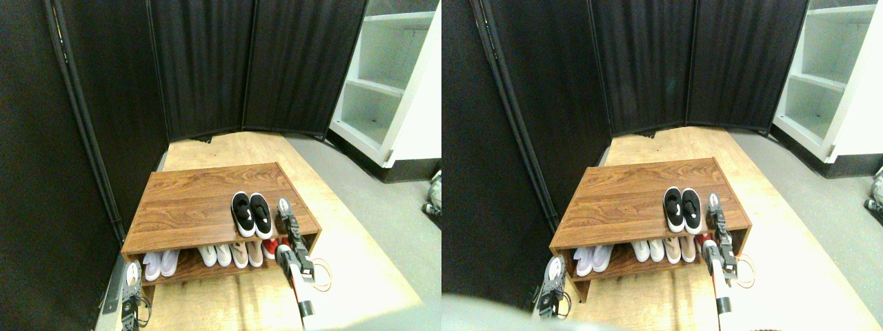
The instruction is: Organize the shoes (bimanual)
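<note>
Atop the rack point(200, 200), the shoes point(251, 214) are sitting paired, so I'm judging it nearly done. Right gripper point(283, 205) is hovering beside them; I'm not seeing either jaws' state.

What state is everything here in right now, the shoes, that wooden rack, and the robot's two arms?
black shoes: side by side, upright, on the rack's top.
shoe rack: standing, top otherwise bare.
pale shoes: lined up on the lower shelf.
red shoe: lower shelf, partly hidden.
right gripper: raised beside the black shoes.
left gripper: low, by the rack's corner.

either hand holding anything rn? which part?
Nothing held, as far as the view shows. The right hand sits on the rack top beside the black shoes, apart from them. The left hand is low by the rack's corner.
</note>
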